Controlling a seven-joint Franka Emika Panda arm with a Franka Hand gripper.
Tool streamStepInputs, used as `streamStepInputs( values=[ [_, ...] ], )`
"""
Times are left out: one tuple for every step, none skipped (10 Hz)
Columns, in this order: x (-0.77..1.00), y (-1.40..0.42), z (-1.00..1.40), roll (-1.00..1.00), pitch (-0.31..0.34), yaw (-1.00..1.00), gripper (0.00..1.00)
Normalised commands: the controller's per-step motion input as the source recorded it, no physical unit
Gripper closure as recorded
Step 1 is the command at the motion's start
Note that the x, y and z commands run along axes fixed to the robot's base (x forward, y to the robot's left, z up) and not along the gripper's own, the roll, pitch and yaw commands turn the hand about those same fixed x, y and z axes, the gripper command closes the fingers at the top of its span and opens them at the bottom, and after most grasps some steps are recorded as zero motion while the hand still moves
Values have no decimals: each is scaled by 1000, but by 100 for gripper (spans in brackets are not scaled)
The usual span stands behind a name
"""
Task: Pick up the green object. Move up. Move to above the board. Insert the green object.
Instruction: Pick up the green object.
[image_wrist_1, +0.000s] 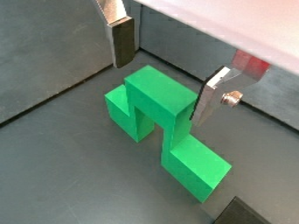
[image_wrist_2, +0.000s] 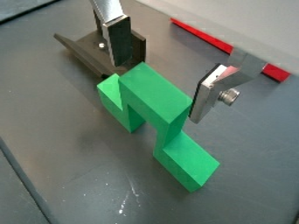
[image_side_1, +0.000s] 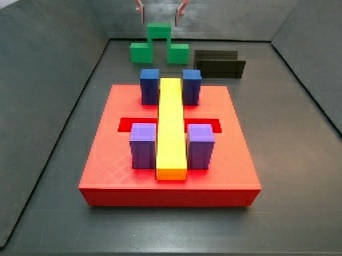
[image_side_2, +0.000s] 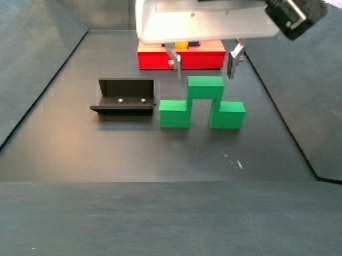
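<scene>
Risk: my gripper (image_wrist_1: 166, 68) hangs wide open and empty astride the raised middle cube of the green object (image_wrist_1: 162, 131), which sits on the floor beside the fixture (image_side_2: 124, 99); closing off-centre could twist or tip it, spoiling alignment for the board (image_side_1: 168, 178).

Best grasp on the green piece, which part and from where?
Take the green object by its raised middle cube, coming straight down from above. That cube stands higher than the two side cubes, leaving its flat opposite faces free for the pads. The pincer hangs open just over it, one finger on each side, so it looks lined up already.
</scene>
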Motion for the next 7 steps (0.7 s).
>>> streamStepInputs(
  values=[
    [0, 0, -274, 113, 0, 0, 0],
    [0, 0, -297, 121, 0, 0, 0],
    [0, 43, -303, 126, 0, 0, 0],
    [0, 74, -306, 114, 0, 0, 0],
    [0, 117, -289, 97, 0, 0, 0],
    [0, 103, -260, 70, 0, 0, 0],
    [0, 0, -171, 27, 0, 0, 0]
  ],
)
